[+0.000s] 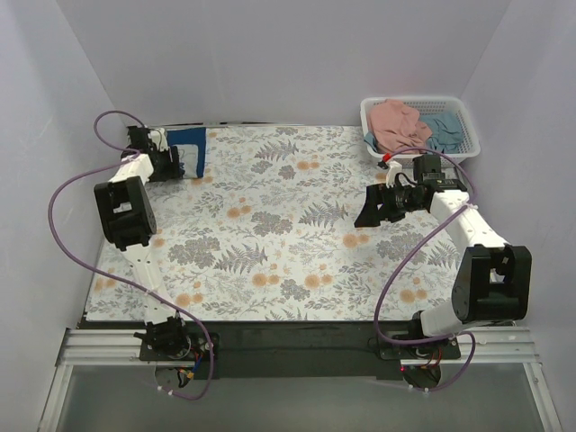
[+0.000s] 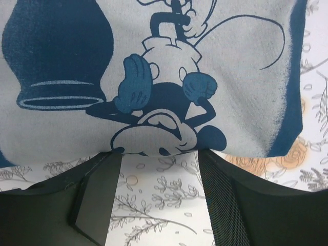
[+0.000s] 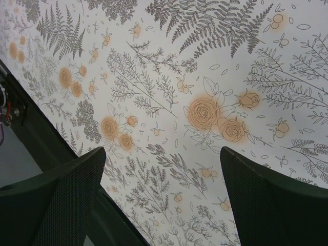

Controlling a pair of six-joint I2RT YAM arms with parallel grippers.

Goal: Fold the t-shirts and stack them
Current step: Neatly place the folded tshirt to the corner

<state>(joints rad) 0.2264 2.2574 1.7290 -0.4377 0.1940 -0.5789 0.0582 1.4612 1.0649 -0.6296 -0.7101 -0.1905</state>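
The dark navy t-shirt (image 1: 190, 148) lies folded at the table's far left. In the left wrist view its upper face (image 2: 154, 66) shows a grey panel with a blue cartoon print. My left gripper (image 1: 174, 163) is open and empty; its fingertips (image 2: 105, 164) reach the shirt's near edge, with bare tablecloth between them. My right gripper (image 1: 373, 208) is open and empty, hovering over the right half of the table, and shows only tablecloth between its fingers (image 3: 77, 184). The salmon pink shirt (image 1: 397, 125) and the light teal-blue shirt (image 1: 443, 131) lie crumpled in the basket.
A white lattice basket (image 1: 468, 117) stands at the far right corner. A floral tablecloth (image 1: 270, 225) covers the table. White walls enclose the left, back and right sides. Purple cables loop beside both arms.
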